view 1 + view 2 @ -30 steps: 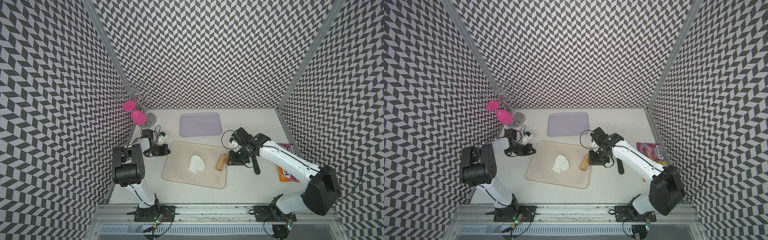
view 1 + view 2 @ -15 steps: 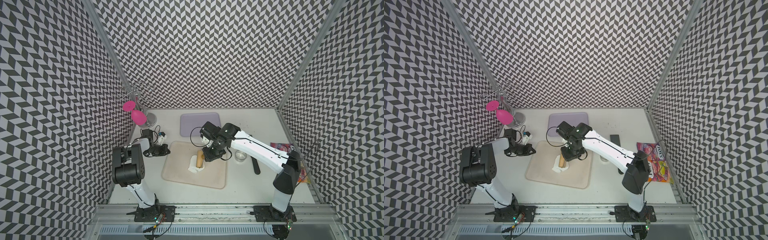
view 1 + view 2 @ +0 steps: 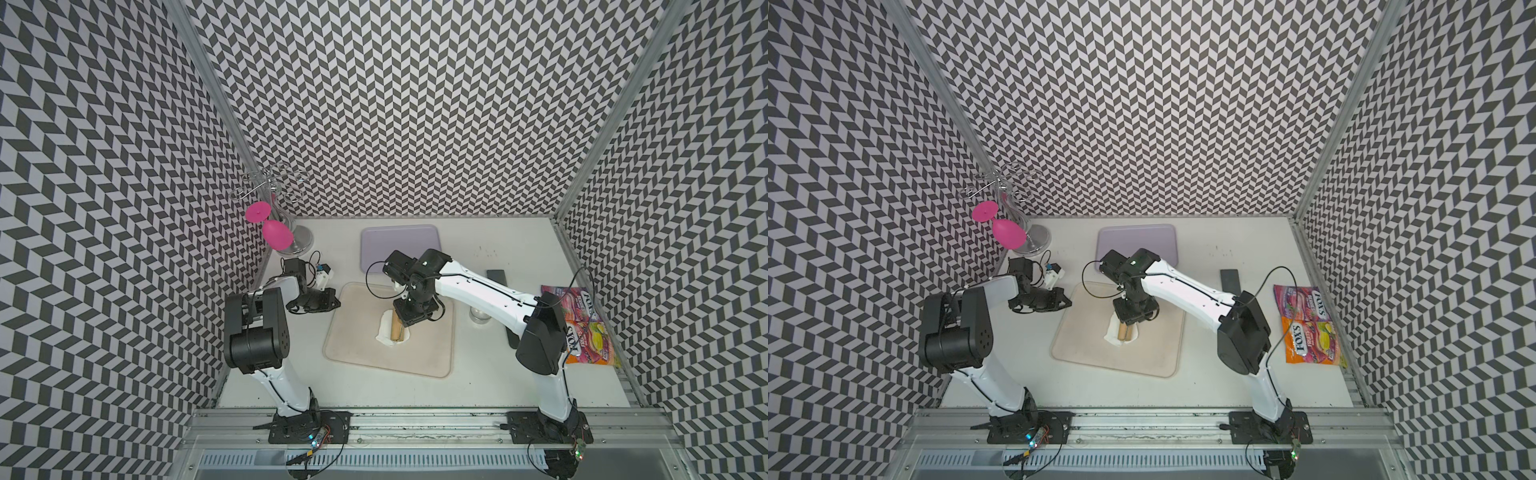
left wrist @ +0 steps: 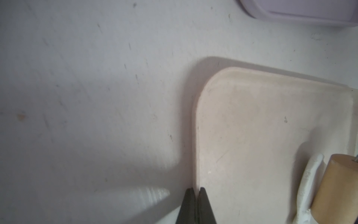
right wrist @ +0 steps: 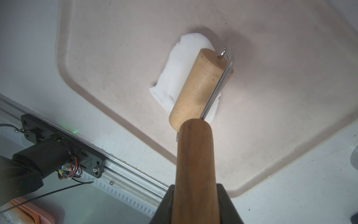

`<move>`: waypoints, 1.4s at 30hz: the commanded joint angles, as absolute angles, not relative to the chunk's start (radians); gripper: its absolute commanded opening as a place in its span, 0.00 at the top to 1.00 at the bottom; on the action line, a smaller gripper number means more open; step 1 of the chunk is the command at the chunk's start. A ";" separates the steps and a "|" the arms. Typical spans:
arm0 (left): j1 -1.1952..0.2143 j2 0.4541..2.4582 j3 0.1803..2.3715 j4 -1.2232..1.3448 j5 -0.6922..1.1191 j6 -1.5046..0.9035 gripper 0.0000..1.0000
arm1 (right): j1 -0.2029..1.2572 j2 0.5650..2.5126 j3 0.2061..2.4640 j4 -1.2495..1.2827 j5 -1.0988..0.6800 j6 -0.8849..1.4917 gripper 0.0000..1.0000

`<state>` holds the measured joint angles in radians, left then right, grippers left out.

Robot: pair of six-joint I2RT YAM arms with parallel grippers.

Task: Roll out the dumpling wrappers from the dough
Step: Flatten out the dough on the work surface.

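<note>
Zigzag-patterned walls (image 3: 415,104) enclose a white surface (image 3: 498,257) carrying a beige tray (image 3: 357,357). The right arm reaches over the tray, its claw (image 5: 195,195) pinching a wooden roller (image 5: 201,85) by the handle. The roller rests on the white dough (image 5: 174,73) mid-tray. The left claw (image 4: 196,201) sits pressed together at the tray's edge.

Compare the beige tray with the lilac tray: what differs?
Colour: the beige tray is tan, the lilac tray pale purple. Load: the beige tray carries the dough under the rolling pin; the lilac tray's visible part is bare. Place: the lilac tray lies behind the beige tray, which sits slightly askew. Both are flat, rounded-corner rectangles.
</note>
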<state>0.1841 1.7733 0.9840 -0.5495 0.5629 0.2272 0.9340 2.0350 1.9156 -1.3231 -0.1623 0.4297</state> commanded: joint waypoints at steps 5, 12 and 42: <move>0.194 1.758 0.982 -0.567 0.591 0.243 1.00 | 0.925 1.996 1.785 -1.293 -0.187 0.436 1.00; 0.194 1.757 0.983 -0.568 0.592 0.244 1.00 | 0.818 1.909 1.536 -1.216 -0.218 0.448 1.00; 0.197 1.756 0.984 -0.566 0.586 0.243 1.00 | 0.639 1.736 1.052 -1.166 -0.124 0.420 1.00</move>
